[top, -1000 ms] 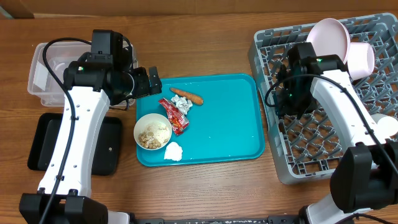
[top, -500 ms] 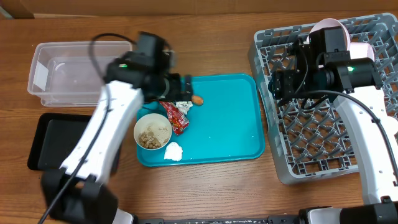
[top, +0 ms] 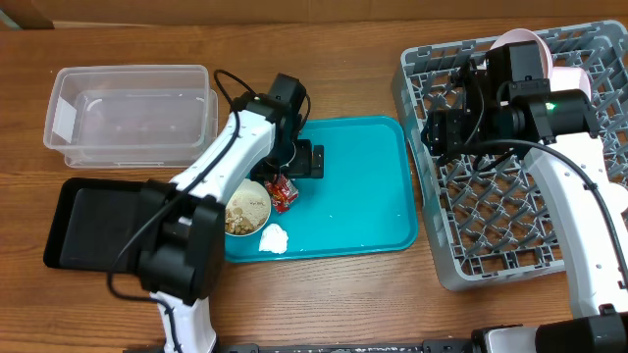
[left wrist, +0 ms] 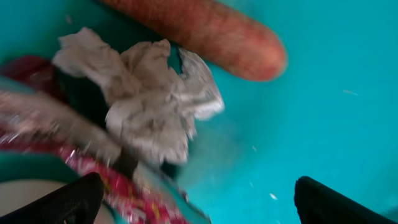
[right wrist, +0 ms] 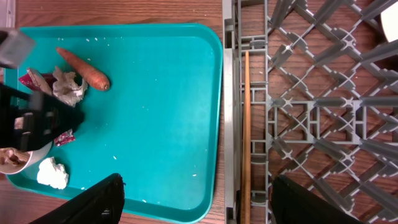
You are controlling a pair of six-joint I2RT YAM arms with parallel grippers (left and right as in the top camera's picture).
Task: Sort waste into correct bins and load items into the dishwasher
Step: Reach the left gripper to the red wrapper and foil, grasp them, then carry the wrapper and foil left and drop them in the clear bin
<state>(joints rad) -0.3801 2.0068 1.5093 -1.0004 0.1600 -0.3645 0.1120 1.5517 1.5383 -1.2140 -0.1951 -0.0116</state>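
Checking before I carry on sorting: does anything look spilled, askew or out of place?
Nothing spilled badly. The wooden chopsticks lie flat along the dish rack's side nearest the teal tray, not among the pegs, and a few pale crumbs dot the tray.

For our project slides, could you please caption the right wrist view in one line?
Open right end effector over chopsticks lying in the grey dish rack, beside the teal tray.

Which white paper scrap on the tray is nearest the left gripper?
The scrap beside the carrot stick, directly below the left gripper; the other scrap lies apart, next to the bowl.
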